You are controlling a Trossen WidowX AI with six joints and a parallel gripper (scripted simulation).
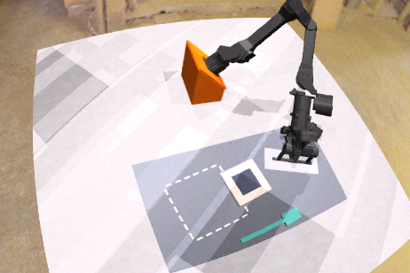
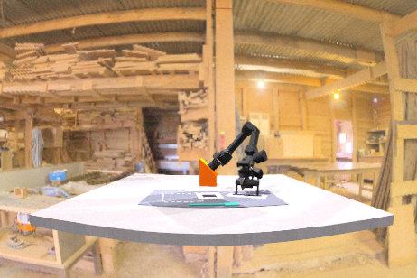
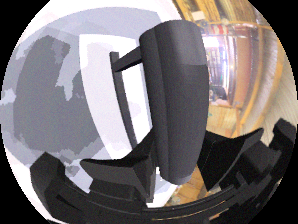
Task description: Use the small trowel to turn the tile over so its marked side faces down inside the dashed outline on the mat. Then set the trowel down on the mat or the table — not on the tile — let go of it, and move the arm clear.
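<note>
The gripper [image 1: 300, 151] [image 2: 247, 181] [image 3: 176, 150] is shut on the thick black handle [image 3: 175, 85] of a trowel with a flat white rectangular blade [image 1: 272, 164] [image 3: 95, 85]. The handle joins a thin dark bar along the blade. The blade appears flat on the mat's right rear part. The cream tile [image 1: 246, 182] [image 2: 210, 196] lies flat left of the trowel, its dark square mark facing up. It covers part of the right side of the dashed outline [image 1: 216, 166]; most of the outline's inside is left of the tile.
A teal tool [image 1: 263, 230] [image 2: 212, 205] with a long thin handle and small square blade lies near the front edge of the grey mat [image 1: 148, 177] [image 2: 275, 201]. The orange arm base [image 1: 204, 84] [image 2: 208, 176] stands at the back of the white table [image 1: 80, 177].
</note>
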